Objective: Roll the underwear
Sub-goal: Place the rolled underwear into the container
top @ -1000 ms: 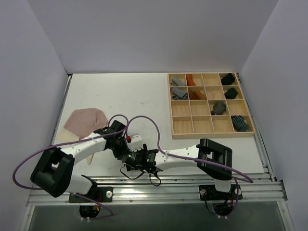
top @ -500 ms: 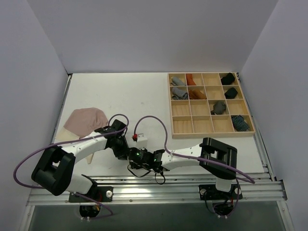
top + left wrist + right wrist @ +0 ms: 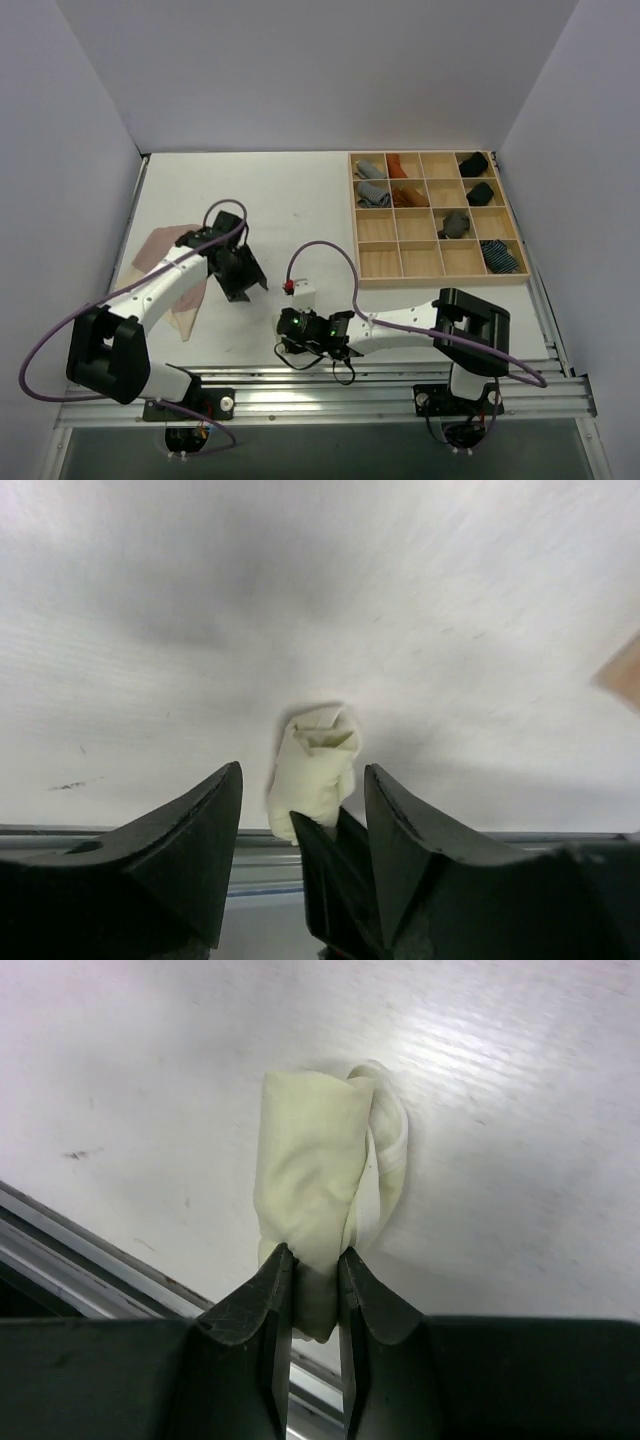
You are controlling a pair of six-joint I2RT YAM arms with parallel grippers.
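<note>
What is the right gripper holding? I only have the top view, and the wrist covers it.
Observer: A pale yellow-green roll. The right gripper pinches its near end.
Operator: Is it lifted?
Observer: It does not look lifted. In the right wrist view it seems to lie on the table, close to the near edge.
Operator: And the left gripper?
Observer: The left gripper is open with nothing between its fingers. Its wrist view shows the roll lying beyond them.
</note>
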